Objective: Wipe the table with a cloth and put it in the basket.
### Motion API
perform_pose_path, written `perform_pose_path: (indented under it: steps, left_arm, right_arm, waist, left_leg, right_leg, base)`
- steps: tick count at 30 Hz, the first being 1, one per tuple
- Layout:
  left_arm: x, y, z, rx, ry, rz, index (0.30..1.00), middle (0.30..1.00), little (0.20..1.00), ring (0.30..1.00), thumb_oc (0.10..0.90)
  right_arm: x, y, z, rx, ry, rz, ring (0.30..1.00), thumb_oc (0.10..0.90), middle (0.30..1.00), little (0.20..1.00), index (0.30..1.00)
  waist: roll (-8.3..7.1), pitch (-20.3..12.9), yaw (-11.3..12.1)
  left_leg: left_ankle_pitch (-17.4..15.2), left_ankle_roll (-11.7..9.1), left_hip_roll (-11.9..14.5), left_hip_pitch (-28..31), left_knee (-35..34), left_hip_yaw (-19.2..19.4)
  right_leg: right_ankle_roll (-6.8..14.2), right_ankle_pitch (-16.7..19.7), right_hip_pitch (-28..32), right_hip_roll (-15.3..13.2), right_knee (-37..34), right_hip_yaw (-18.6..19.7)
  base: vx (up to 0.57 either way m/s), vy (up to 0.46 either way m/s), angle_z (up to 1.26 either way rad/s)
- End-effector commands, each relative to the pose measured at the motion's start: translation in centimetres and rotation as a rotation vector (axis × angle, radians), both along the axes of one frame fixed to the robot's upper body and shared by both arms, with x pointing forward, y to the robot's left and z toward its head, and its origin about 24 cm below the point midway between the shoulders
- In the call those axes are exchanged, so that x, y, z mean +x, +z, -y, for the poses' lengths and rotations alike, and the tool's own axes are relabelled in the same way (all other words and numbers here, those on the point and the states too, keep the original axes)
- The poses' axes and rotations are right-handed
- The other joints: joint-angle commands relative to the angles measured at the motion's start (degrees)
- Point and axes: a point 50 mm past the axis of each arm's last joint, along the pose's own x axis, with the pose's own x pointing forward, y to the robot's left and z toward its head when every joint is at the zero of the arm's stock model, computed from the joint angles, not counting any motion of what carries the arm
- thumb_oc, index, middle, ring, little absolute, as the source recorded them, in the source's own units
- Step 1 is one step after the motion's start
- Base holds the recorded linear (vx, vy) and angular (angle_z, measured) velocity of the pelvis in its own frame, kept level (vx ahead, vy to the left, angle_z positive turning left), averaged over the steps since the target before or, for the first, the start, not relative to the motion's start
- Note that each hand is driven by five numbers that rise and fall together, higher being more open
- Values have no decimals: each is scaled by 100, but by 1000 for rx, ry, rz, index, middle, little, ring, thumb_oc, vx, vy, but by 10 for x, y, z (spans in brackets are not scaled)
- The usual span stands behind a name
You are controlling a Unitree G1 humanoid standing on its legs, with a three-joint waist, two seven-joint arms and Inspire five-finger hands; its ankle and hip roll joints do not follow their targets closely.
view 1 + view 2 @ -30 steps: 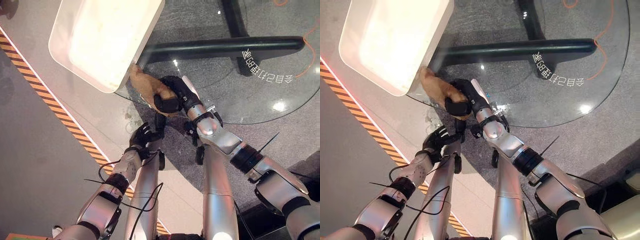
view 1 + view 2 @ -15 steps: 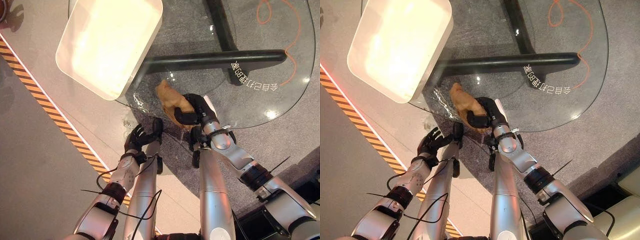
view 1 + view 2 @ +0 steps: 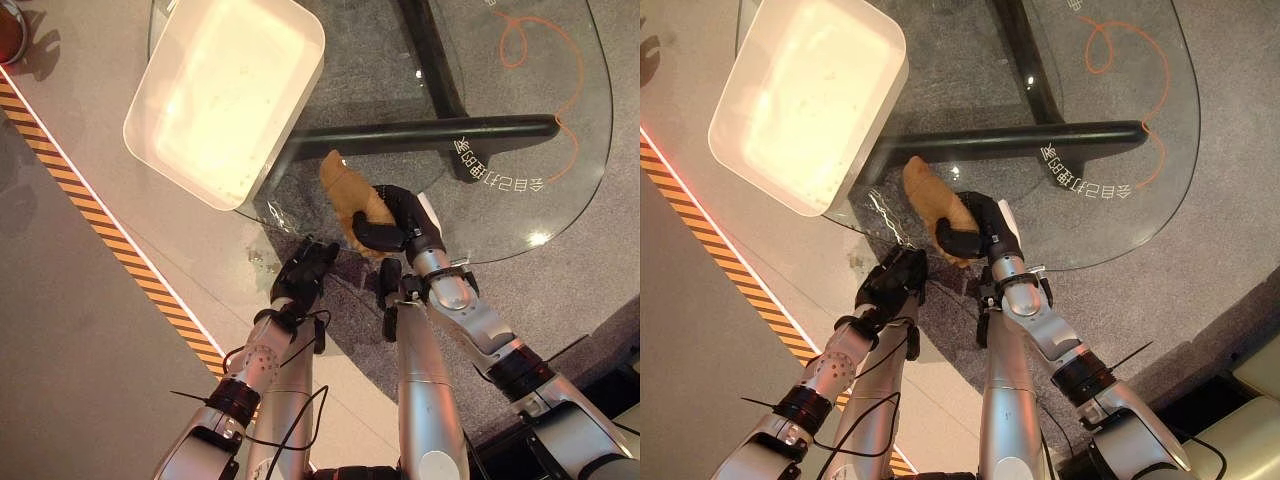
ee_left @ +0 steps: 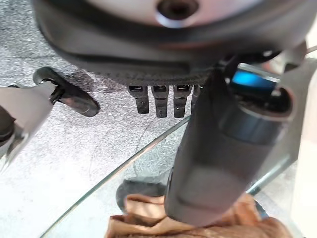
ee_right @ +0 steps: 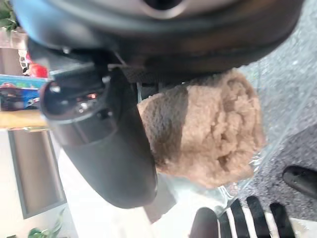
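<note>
Left eye view, nearest the robot: the left hand (image 3: pixel 303 276) hangs just off the near edge of the glass tabletop (image 3: pixel 520 130), its fingers (image 4: pixel 157 99) open and holding nothing. The left wrist view shows those fingers hanging over the grey carpet (image 4: pixel 59 144) with the tabletop's curved rim running below them.

Just right of it and a little farther, the right hand (image 3: pixel 400 222) is held above the tabletop near its near edge. Its fingers and thumb are curled round the tan cloth (image 3: pixel 348 197), gripping its near end; the right wrist view shows the thumb (image 5: pixel 106 148) pressed against the bunched cloth (image 5: pixel 213 129). The free end of the cloth reaches out to the far left of the hand and is held up above the glass.

Farther and to the left sits the white basket (image 3: pixel 290 110), a shallow rectangular tub with rounded corners, standing on the left part of the tabletop and overhanging its edge. The cloth is outside it, near its right near corner but not touching it.

Through the glass the dark table base (image 3: pixel 420 130) shows. On the floor at left runs an orange-and-black striped line (image 3: pixel 100 235).
</note>
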Motion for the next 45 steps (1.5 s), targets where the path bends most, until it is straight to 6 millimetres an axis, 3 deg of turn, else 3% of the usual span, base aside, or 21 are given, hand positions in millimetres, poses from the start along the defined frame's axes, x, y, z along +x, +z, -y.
perform_pose_path:
  steps: [1, 7, 12, 23, 27, 30, 34, 36, 37, 39, 40, 42, 45]
  left_arm:
    - [-2, 59, 25, -180, -117, 306, 900, 900, 900, 900, 800]
    - [-5, 107, 40, -275, -200, 475, 900, 900, 900, 900, 800]
    - [-9, 127, 44, -378, -226, 529, 900, 900, 900, 900, 800]
    - [-19, 147, 36, -551, -213, 619, 900, 900, 900, 900, 800]
    - [-25, 154, 39, -616, -297, 688, 900, 900, 900, 900, 800]
    - [-30, 158, 45, -588, -351, 716, 900, 900, 900, 900, 800]
    - [-30, 152, 49, -512, -343, 630, 900, 900, 900, 900, 800]
    - [-30, 104, 31, -429, -319, 540, 900, 900, 900, 900, 800]
    - [-30, 93, 24, -412, -305, 517, 900, 900, 900, 900, 800]
    - [-34, 43, -12, -357, -250, 434, 900, 900, 900, 900, 800]
    - [-51, -6, -49, -299, -177, 359, 900, 900, 900, 900, 800]
    - [-68, -36, -78, -230, -62, 267, 900, 900, 900, 900, 800]
    - [-79, -56, -100, -187, 74, 158, 900, 900, 900, 900, 800]
  right_arm:
    - [-25, 80, -27, 170, 197, 379, 300, 100, 300, 200, 300]
    - [-37, 95, -40, 108, 324, 441, 300, 100, 300, 200, 300]
    - [-46, 99, -52, 74, 420, 473, 300, 100, 300, 200, 300]
    - [-51, 96, -44, 90, 413, 487, 300, 100, 300, 200, 300]
    - [-51, 94, -44, 76, 401, 482, 300, 100, 300, 200, 300]
    - [-50, 93, -43, 77, 395, 481, 300, 100, 300, 200, 300]
    - [-50, 90, -42, 71, 395, 488, 300, 100, 300, 200, 300]
    - [-54, 86, -28, 67, 380, 506, 300, 100, 300, 200, 300]
    - [-53, 84, -24, 64, 376, 506, 300, 100, 300, 200, 300]
    - [-53, 79, -6, 43, 366, 500, 300, 100, 300, 200, 300]
    - [-52, 74, 10, 16, 356, 491, 300, 100, 300, 200, 300]
    - [-53, 74, 20, -7, 350, 482, 300, 100, 300, 200, 300]
    - [-55, 77, 25, -25, 343, 478, 300, 100, 300, 200, 300]
  waist:
    - [-13, -137, 19]
    - [-89, -137, -21]
    - [-152, -137, -19]
    - [-172, -137, -59]
    - [-175, -137, -78]
    - [-161, -137, -79]
    - [-101, -137, -77]
    - [5, -137, -41]
    - [33, -137, -38]
    - [167, -137, -34]
    - [299, -137, -37]
    - [407, -137, -55]
    - [459, -137, -80]
  left_leg:
    - [-778, 191, -90, 246, 511, 258]
    - [-741, 219, -14, 282, 436, 370]
    - [-731, 219, 12, 355, 370, 421]
    - [-729, 229, 55, 318, 358, 486]
    - [-720, 223, 68, 325, 329, 518]
    - [-717, 221, 61, 337, 309, 523]
    - [-691, 231, 28, 362, 273, 510]
    - [-619, 172, -21, 362, 208, 413]
    - [-616, 158, -23, 363, 219, 408]
    - [-593, 121, -22, 405, 226, 422]
    - [-608, 94, -31, 471, 223, 421]
    - [-592, 78, -51, 541, 189, 415]
    - [-577, 61, -68, 582, 165, 389]
  right_leg:
    - [333, 718, 192, 220, -957, 633]
    - [315, 746, 226, 192, -978, 594]
    - [289, 743, 324, 192, -1041, 546]
    - [276, 744, 273, 172, -1015, 518]
    - [274, 764, 284, 161, -1072, 514]
    - [272, 772, 303, 161, -1107, 508]
    - [263, 773, 327, 177, -1118, 506]
    - [255, 774, 356, 156, -1189, 457]
    - [259, 774, 361, 147, -1185, 449]
    - [260, 754, 384, 144, -1155, 447]
    - [256, 691, 433, 154, -1152, 456]
    - [233, 634, 502, 197, -1186, 483]
    - [209, 579, 542, 252, -1207, 524]
  base:
    - [0, 0, 0]
    - [0, 2, 1]
    - [0, 0, 0]
    - [-3, 2, -2]
    - [-8, 1, -2]
    - [0, 0, 0]
    - [-11, 8, -1]
    - [-46, 18, -1]
    - [-13, 44, 0]
    - [3, 99, 2]
    - [16, 163, 3]
    - [17, 141, -3]
    - [7, 66, -4]
